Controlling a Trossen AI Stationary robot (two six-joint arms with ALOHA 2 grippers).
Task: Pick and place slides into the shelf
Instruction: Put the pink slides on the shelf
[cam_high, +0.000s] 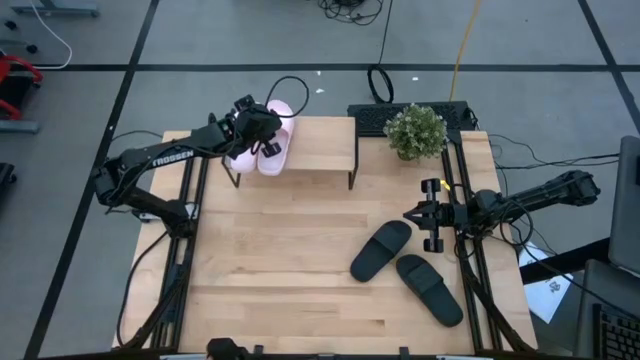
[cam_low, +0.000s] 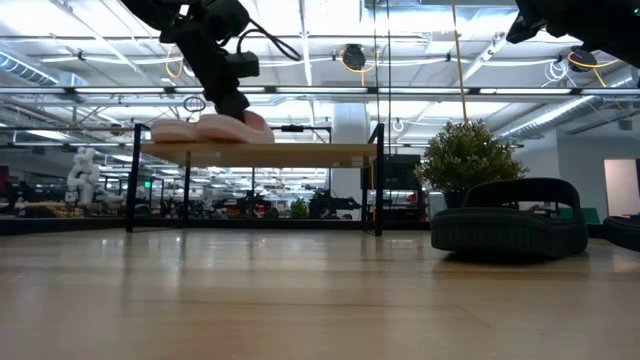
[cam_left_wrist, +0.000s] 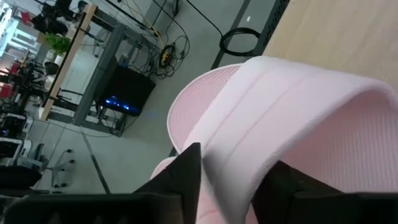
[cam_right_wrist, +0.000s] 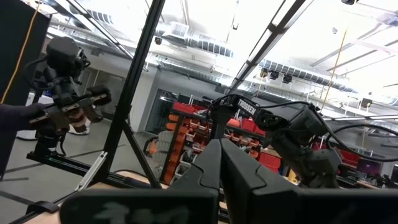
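Note:
Two pale pink slides (cam_high: 275, 145) lie side by side on the left end of the shelf (cam_high: 310, 150), soles on its light wood top board (cam_low: 300, 153); their far ends overhang the far edge. My left gripper (cam_high: 262, 133) is over them, partly open around the strap of one. Two matte black slides (cam_high: 382, 250) (cam_high: 430, 288) lie flat on the table's right half; both show in the low view (cam_low: 510, 230), one only in part. My right gripper (cam_high: 410, 215) hovers shut just right of the farther black slide, fingers pressed together in the right wrist view (cam_right_wrist: 221, 168). My left gripper (cam_left_wrist: 233, 171) has the wide strap (cam_left_wrist: 239, 140) of a pink slide between its two fingers, one finger (cam_left_wrist: 186, 171) on each side of the strap's band. It comes from above, slanting down (cam_low: 225, 95). The slide seems to sit on the shelf's top board.
A potted plant (cam_high: 415, 130) stands at the table's far right, beside the shelf's right legs (cam_low: 378, 180). A dark keyboard-like object (cam_high: 375, 115) lies behind it. Cables trail on the floor beyond the far edge. Bare wooden tabletop (cam_high: 270, 270) fills the near left and middle.

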